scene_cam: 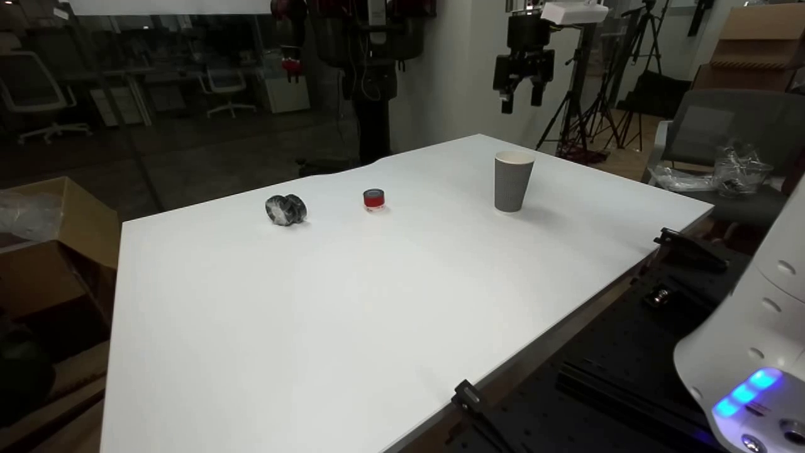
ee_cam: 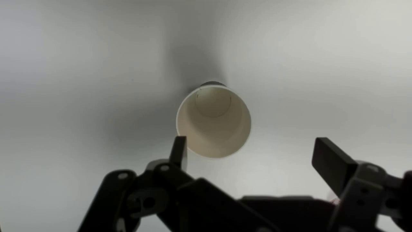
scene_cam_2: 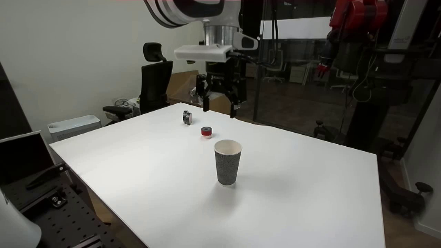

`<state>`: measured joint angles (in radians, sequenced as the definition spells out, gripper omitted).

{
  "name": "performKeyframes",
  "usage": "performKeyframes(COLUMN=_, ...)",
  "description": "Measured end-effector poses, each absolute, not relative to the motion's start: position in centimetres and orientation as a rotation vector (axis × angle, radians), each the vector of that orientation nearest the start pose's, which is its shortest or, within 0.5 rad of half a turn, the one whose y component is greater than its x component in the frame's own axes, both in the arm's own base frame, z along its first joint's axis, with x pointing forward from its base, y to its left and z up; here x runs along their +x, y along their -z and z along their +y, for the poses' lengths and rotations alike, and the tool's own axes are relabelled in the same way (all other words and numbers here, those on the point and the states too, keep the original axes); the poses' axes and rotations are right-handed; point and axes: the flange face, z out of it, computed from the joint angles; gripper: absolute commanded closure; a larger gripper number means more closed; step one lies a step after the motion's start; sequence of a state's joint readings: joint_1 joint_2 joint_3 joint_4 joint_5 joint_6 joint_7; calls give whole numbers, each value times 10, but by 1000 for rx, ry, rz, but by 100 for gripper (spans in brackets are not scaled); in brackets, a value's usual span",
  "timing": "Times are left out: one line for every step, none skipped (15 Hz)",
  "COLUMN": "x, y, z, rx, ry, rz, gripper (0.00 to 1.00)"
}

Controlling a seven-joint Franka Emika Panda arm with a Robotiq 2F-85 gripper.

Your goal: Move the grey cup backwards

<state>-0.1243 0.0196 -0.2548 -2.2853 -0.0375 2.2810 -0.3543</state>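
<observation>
Dark glass (scene_cam_2: 289, 96) and a pale wall (scene_cam_2: 86, 51) stand beyond the smooth white table (scene_cam: 283, 327). Above it my black two-fingered gripper (scene_cam_2: 219, 109) hangs with its fingers spread wide. Below and apart from the gripper, the tapered grey paper cup (scene_cam_2: 228, 168), cream inside, stands upright on the table. Farther over I see a small round red object (scene_cam: 373, 199) with a dark top, then a dark, roundish object (scene_cam: 286, 210). Past the edges stand an open brown cardboard box (scene_cam: 38, 283), a black office chair (scene_cam_2: 155, 86) and a red-and-black robot (scene_cam: 352, 44).
</observation>
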Motion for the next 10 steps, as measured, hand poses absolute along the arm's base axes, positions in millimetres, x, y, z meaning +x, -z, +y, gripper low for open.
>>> performKeyframes(x=479, y=-342, z=-192, rx=-3165, ry=-54, rz=-1, gripper=0)
performKeyframes(x=479, y=-342, z=-192, rx=-3165, ry=-54, rz=-1, gripper=0)
performKeyframes(x=480, y=-341, z=-191, rx=-3165, ry=-56, rz=-4, gripper=0)
performKeyframes(x=481, y=-340, z=-189, rx=-3166, ry=-55, rz=-12, gripper=0)
performKeyframes(x=484, y=-337, z=-185, rx=-3167, ry=-56, rz=-27, gripper=0)
performKeyframes(x=488, y=-332, z=-180, rx=-3169, ry=-57, rz=-47, gripper=0)
performKeyframes(x=493, y=-326, z=-175, rx=-3169, ry=-66, rz=-67, gripper=0)
performKeyframes(x=499, y=-318, z=-169, rx=-3168, ry=-77, rz=-89, gripper=0)
performKeyframes(x=505, y=-311, z=-165, rx=-3166, ry=-87, rz=-109, gripper=0)
performKeyframes(x=510, y=-303, z=-161, rx=-3162, ry=-100, rz=-127, gripper=0)
